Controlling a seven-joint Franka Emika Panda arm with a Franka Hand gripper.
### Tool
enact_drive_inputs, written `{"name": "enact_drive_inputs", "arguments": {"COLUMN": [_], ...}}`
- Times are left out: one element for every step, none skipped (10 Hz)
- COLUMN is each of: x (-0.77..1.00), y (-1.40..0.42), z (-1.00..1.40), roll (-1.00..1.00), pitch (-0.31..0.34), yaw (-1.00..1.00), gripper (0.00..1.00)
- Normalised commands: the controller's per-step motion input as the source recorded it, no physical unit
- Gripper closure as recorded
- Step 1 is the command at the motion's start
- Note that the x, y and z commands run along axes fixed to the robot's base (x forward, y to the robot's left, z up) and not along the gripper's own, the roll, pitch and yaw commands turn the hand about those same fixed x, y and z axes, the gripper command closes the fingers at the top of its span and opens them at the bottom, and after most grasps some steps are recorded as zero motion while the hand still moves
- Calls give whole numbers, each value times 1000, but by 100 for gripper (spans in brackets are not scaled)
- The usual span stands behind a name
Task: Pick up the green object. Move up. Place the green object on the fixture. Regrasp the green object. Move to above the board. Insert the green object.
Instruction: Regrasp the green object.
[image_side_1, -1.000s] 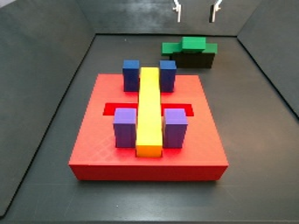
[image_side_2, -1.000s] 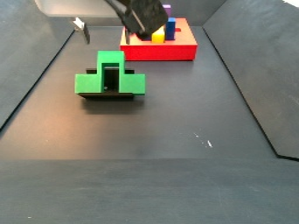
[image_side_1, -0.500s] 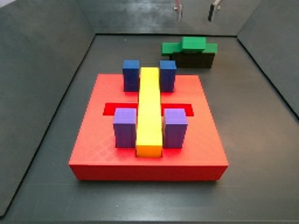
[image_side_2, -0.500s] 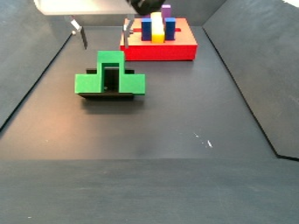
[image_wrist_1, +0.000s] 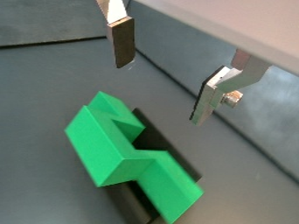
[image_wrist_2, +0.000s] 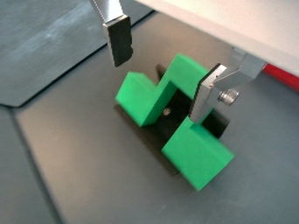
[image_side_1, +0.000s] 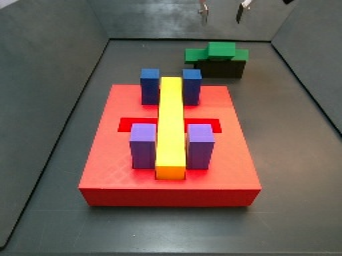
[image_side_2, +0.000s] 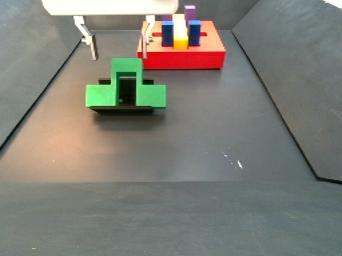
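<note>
Two silver fingers (image_side_2: 86, 38) are hanging apart with nothing between them, so I am seeing my gripper (image_side_2: 115, 38) spread wide and empty. It is sitting high above the green object (image_side_2: 126, 88), not touching it. In a side view the gripper (image_side_1: 222, 11) is showing only its tips at the top edge, over the far end of the floor.

I am looking at the green object (image_side_1: 215, 52) standing on top of the fixture (image_side_1: 222, 68), which is peeking out dark under it. In a side view its wide bar is running side to side, and its narrow stem is pointing up. In both wrist views the green object (image_wrist_1: 126, 157) is standing upright, with the dark fixture (image_wrist_1: 138, 202) showing in the notch and under its edge. In a wrist view the gripper (image_wrist_2: 162, 73) is hovering over the green object (image_wrist_2: 176, 122), one finger (image_wrist_2: 117, 39) on each side of it from up high.

Farther off, the board (image_side_1: 107, 165) is carrying a long yellow bar (image_side_1: 171, 125) with blue blocks (image_side_1: 151, 84) at one end and purple blocks (image_side_1: 143, 145) at the other. The green object is sitting well apart from the board.
</note>
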Motion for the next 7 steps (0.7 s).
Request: {"name": "enact_drive_inputs", "arguments": {"x": [3, 294, 377, 340, 286, 186, 71], "y": [0, -254, -314, -391, -446, -437, -394], "z": [-77, 0, 0, 0, -51, -166, -269], "roll": [1000, 1000, 1000, 1000, 1000, 986, 823], "pitch": [0, 77, 154, 194, 183, 120, 54], "yaw": [186, 46, 0, 0, 0, 0, 0], "gripper": [0, 0, 0, 0, 0, 0, 0]}}
